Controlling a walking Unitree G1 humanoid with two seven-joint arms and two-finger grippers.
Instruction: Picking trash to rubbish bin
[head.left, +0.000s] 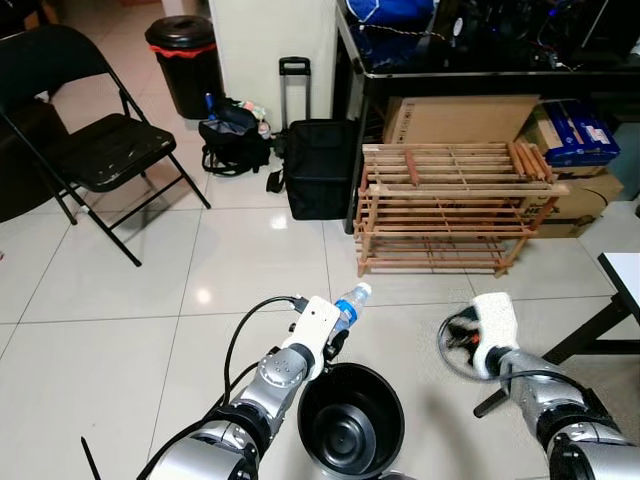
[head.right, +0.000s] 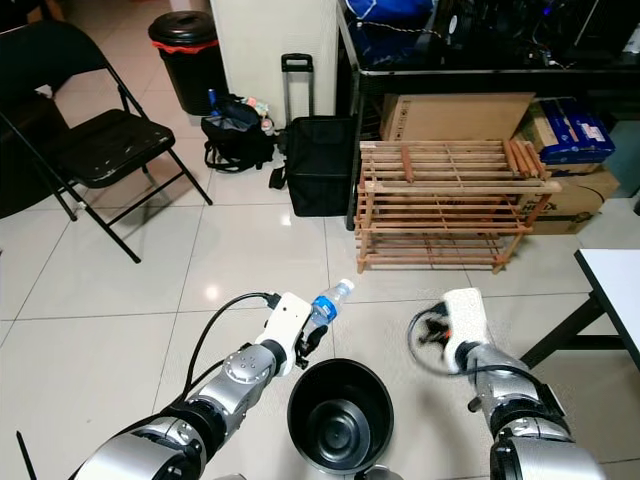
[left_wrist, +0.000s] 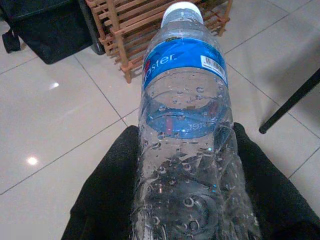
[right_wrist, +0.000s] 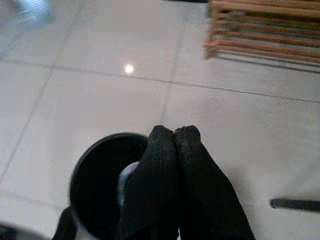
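Observation:
A clear plastic water bottle (head.left: 351, 303) with a blue label and white cap is gripped by its body, my left gripper (head.left: 335, 338) shut on it. In the left wrist view the bottle (left_wrist: 185, 125) lies between the two black fingers (left_wrist: 107, 200), cap pointing away. It hangs tilted just beyond the far-left rim of a small black round bin (head.left: 352, 367) on the floor in front of me. My right gripper (right_wrist: 174, 134) is shut with nothing in it, held to the right of the bin (right_wrist: 92, 170).
A wooden slatted rack (head.left: 450, 205) and cardboard boxes stand ahead to the right under a dark desk. A black suitcase (head.left: 320, 165), a bag (head.left: 232, 140), a tall black bin with a red band (head.left: 185, 60) and a folding chair (head.left: 100, 150) stand behind. A white table (head.left: 625, 280) is at the right edge.

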